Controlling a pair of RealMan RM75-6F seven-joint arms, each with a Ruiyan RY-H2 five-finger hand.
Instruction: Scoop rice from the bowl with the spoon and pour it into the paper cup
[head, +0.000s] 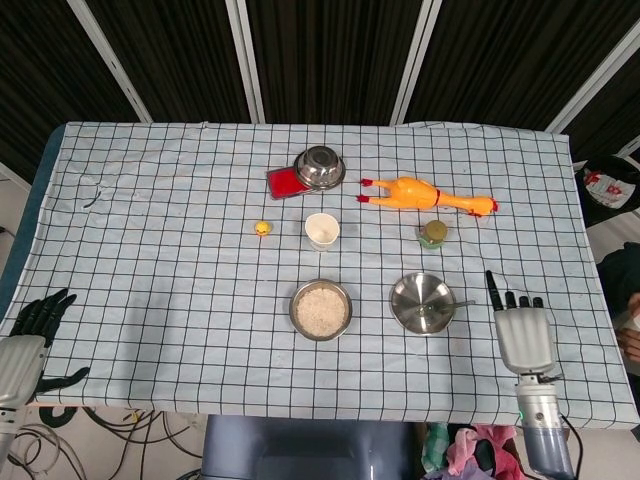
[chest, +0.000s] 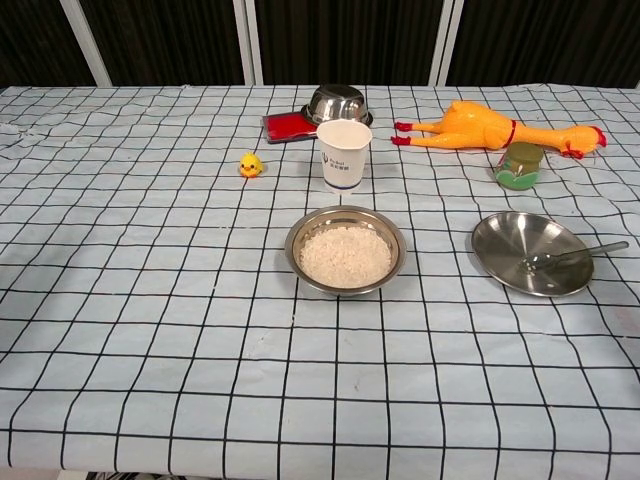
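Hovering at about 4 o'clock from the steel dish (head: 408, 296) with the right hand (head: 525, 335) released: fingers straight, apart, holding nothing. Keeping the left hand (head: 25, 338) equally loose and empty at the 8 o'clock corner of the table (head: 150, 250).

Noting the spoon (chest: 575, 252) in that dish, scoop end near the middle, handle propped over the rim toward 3 o'clock, just short of the right fingertips. Noting too the rice bowl (head: 293, 310) at 9 o'clock of the dish, and the paper cup (head: 322, 231) up at 10 o'clock.

Just let go of the spoon, now drawing the right hand back from it. To pick it up again well:
- Come in low from 3 o'clock, in line with the handle.
- Pinch the overhanging end between thumb and finger, clear of the rim.
- Lift straight up before swinging toward 9 o'clock.
- Avoid pressing down on the handle, which would likely tip the light dish or flick the spoon out.
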